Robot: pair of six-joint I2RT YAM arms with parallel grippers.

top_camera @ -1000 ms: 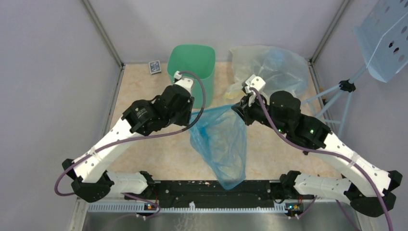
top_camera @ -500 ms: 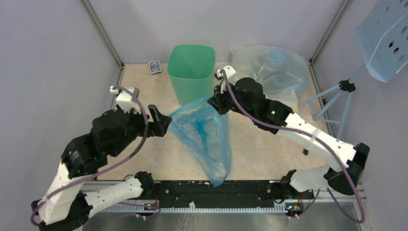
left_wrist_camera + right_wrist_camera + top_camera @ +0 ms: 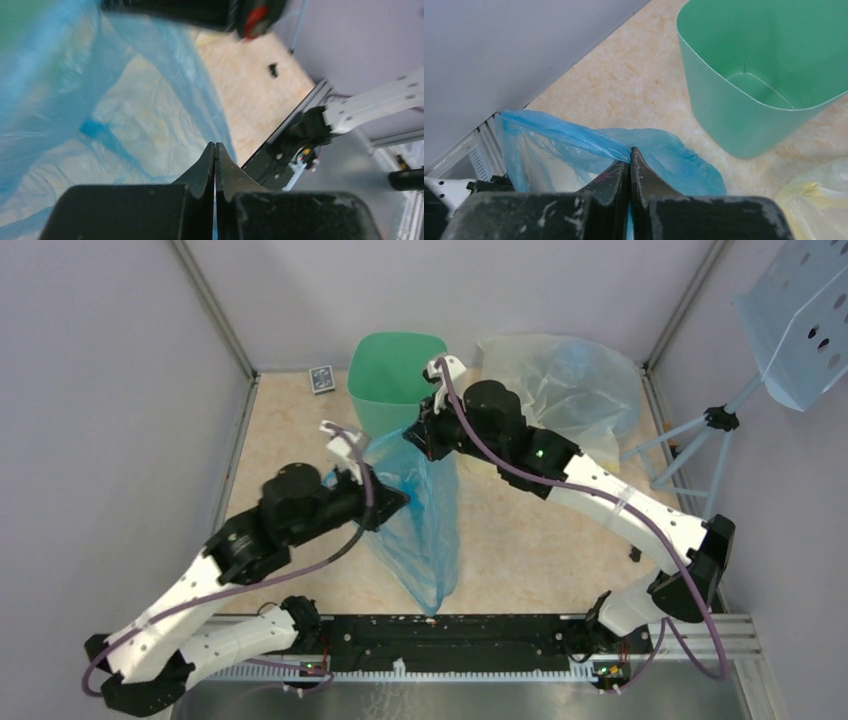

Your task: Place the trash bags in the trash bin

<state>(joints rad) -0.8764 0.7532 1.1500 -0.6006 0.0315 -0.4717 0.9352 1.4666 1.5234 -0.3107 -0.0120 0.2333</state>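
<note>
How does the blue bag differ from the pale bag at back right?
The blue bag hangs stretched, pinched by the right gripper; the pale bag lies crumpled on the table, untouched. The blue bag is strongly tinted, the pale bag nearly clear. Both are thin, translucent plastic.

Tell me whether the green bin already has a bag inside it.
No: the green bin shows bare down to its floor, and the blue bag sits outside it in the right gripper.

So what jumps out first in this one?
A blue trash bag hangs mid-table, pinched at its top by the right gripper, with the left gripper shut in front of it. Just behind it stands the green bin, open and empty, with more crumpled bags heaped at the back right.
</note>
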